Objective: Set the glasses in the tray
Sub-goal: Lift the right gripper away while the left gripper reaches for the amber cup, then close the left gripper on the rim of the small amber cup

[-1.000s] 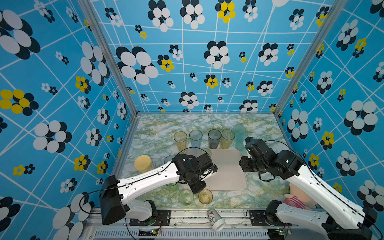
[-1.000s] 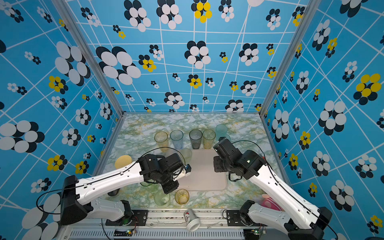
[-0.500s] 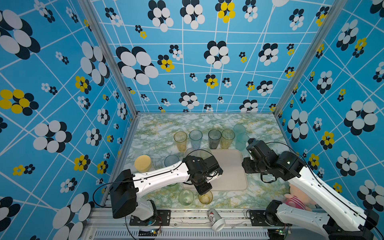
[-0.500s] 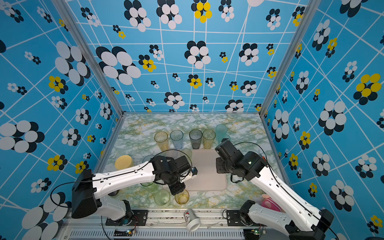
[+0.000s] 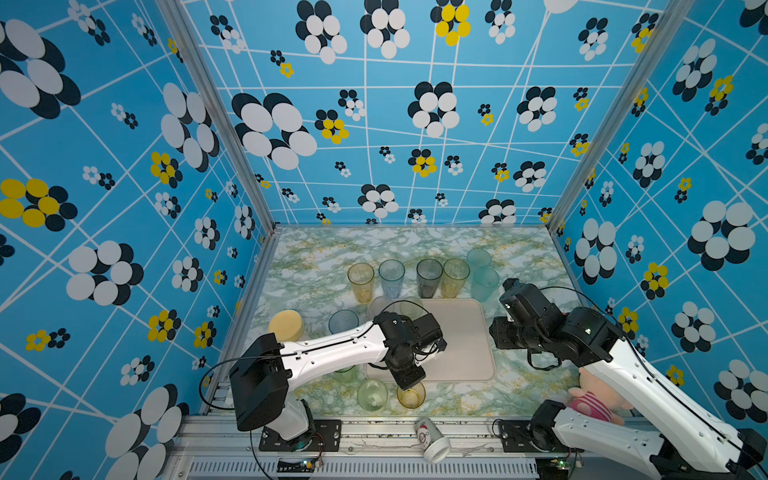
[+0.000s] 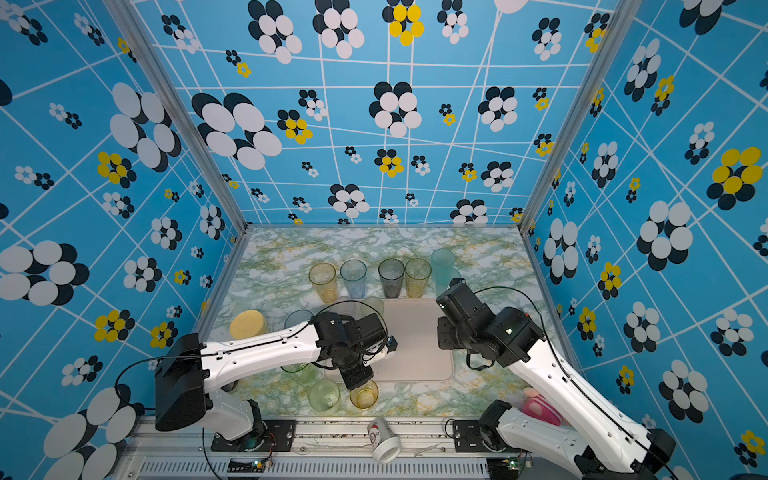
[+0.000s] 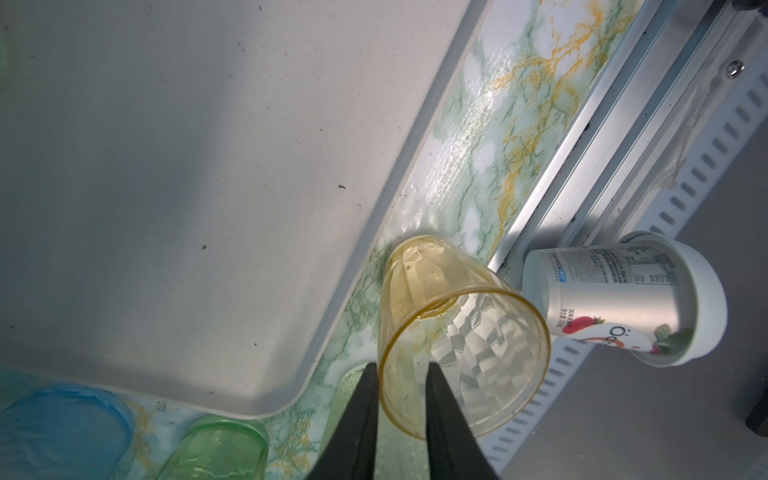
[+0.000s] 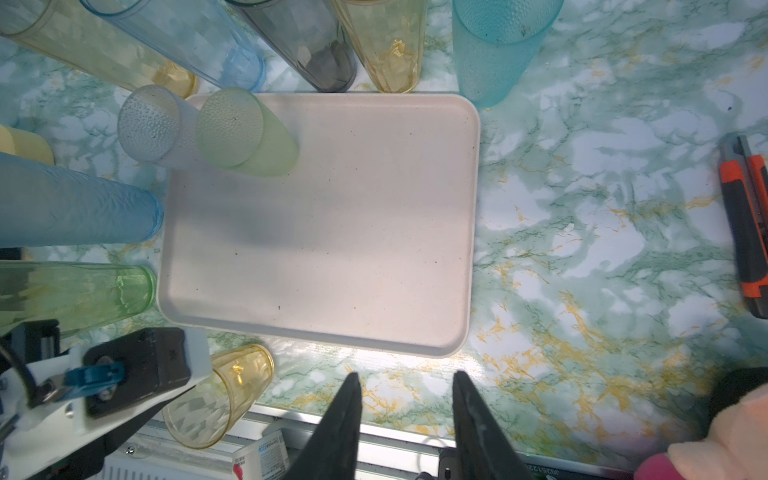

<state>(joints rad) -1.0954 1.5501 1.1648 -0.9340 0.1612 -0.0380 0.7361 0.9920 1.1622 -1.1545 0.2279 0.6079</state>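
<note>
The cream-pink tray [image 5: 461, 332] lies mid-table. A short amber glass [image 5: 411, 397] stands in front of its near left corner. My left gripper [image 7: 401, 370] hangs over it, open a little, one finger outside the rim and one inside; the glass [image 7: 457, 332] still rests on the table. My right gripper [image 8: 403, 378] is open and empty over the marble beside the tray [image 8: 332, 208]. Tall amber [image 5: 360, 282], blue [image 5: 391, 277], grey [image 5: 429, 277], amber [image 5: 455, 277] and teal [image 5: 484, 282] glasses line the tray's far side. Frosted clear [image 8: 153, 129] and pale green [image 8: 245, 133] glasses stand at one corner.
Blue [image 5: 343, 322], green [image 5: 345, 374] and pale green [image 5: 372, 395] glasses stand left of the tray, near the left arm. Also here: a yellow round dish [image 5: 286, 325], a white paper cup [image 5: 432, 439] lying on the front rail, a pink plush toy [image 5: 594, 401], a utility knife [image 8: 748, 224].
My left gripper has come down until its fingers straddle the amber glass's rim. The right arm has hardly moved.
</note>
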